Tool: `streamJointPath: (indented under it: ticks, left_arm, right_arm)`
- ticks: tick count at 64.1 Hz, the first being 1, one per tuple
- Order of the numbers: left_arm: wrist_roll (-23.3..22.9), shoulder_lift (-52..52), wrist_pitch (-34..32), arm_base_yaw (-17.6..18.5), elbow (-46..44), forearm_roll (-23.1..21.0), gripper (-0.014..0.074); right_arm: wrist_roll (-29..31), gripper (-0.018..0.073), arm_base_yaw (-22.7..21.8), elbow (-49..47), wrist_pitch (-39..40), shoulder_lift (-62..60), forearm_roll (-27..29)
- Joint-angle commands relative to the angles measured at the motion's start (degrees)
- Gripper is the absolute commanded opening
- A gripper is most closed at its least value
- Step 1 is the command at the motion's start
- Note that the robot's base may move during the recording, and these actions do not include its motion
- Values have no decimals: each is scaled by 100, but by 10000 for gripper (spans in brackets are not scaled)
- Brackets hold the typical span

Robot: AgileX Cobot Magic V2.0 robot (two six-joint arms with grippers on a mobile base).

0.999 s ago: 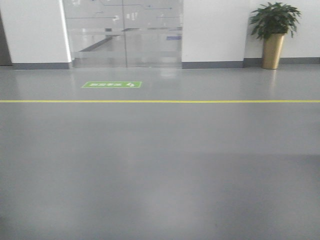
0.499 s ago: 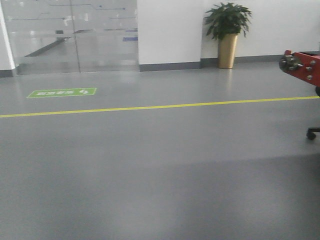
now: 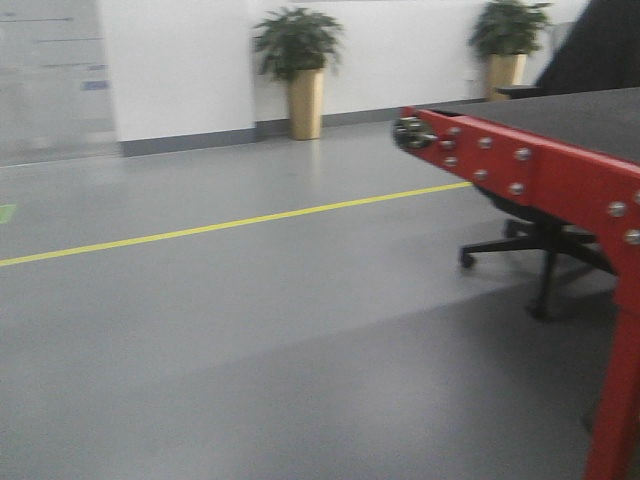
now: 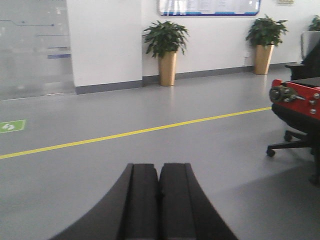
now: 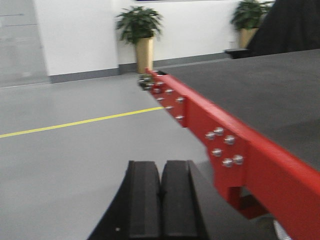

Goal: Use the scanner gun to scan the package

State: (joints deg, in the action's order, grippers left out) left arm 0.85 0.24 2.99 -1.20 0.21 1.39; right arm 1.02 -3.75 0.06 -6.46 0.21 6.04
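Item 1, left gripper [image 4: 159, 172]: two black fingers pressed flat together with nothing between them, at 6 o'clock in the left wrist view, above the grey floor [image 4: 215, 165]. Item 2, right gripper [image 5: 161, 172]: fingers likewise pressed together, nothing held, at 6 o'clock in the right wrist view, with the bench rail running close by towards 4 o'clock. Item 3, bench: red bolted frame [image 3: 540, 175] under a flat black top [image 3: 585, 115], entering the front view from 3 o'clock. Its far end carries a metal fitting [image 3: 410, 133], possibly a roller end, but motion blur prevents a firm reading. Item 4, black office chair [image 3: 545, 245] on castors, standing behind the bench at 3 o'clock. Item 5, two potted plants in gold-coloured planters against the white wall, one at 12 o'clock [image 3: 297, 60] and one at 1 o'clock [image 3: 505, 40]. Item 6, yellow floor line [image 3: 230, 225], running from 9 o'clock towards the bench. Item 7, green floor marker [image 4: 11, 126], at 9 o'clock in the left wrist view. Item 8, glass partition [image 4: 32, 45], at 10 o'clock in the same view. Package and scanner gun: in none of the three views.
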Motion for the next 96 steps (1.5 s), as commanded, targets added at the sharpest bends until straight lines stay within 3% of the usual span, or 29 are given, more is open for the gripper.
streamJointPath:
  ticks: [1, 96]
  left_arm:
    - [-1, -24, -96, 26, -21, 7, -111]
    - [-1, -24, -96, 26, -21, 7, -111]
  right_arm:
    - [-3, -153, -23, -6, 94, -21, -36]
    - [-3, -153, -23, -6, 94, -21, -36]
